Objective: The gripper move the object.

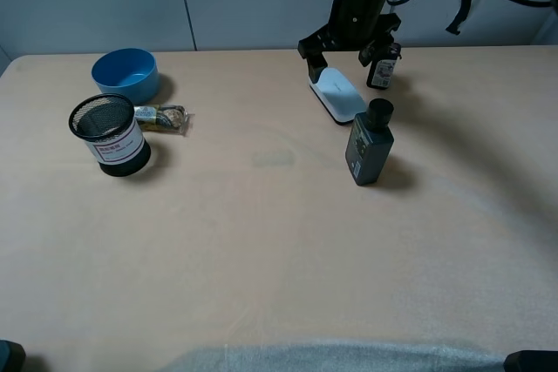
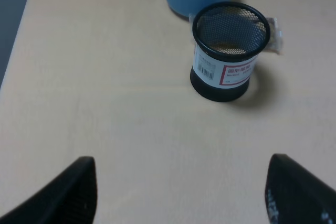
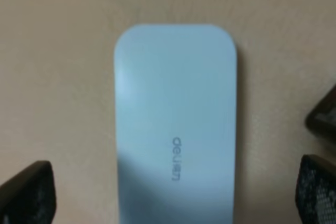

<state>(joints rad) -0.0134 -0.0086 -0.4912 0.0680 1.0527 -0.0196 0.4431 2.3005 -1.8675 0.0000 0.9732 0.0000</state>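
The object, a flat white rounded-rectangular device (image 1: 338, 93), lies on the table at the back right, and fills the right wrist view (image 3: 176, 129) with a "deli" mark on its top. My right gripper (image 1: 343, 56) hangs just above its far end, open, with one finger (image 3: 26, 195) on each side of the device and apart from it. My left gripper (image 2: 178, 192) is open and empty over bare table near the mesh cup; it is out of the high view.
A dark grey bottle with black cap (image 1: 370, 142) stands just in front of the device. A small black bottle (image 1: 383, 66) stands to the device's right. At the left are a blue bowl (image 1: 125, 74), a black mesh cup (image 1: 112, 135) and a wrapped snack (image 1: 163, 118).
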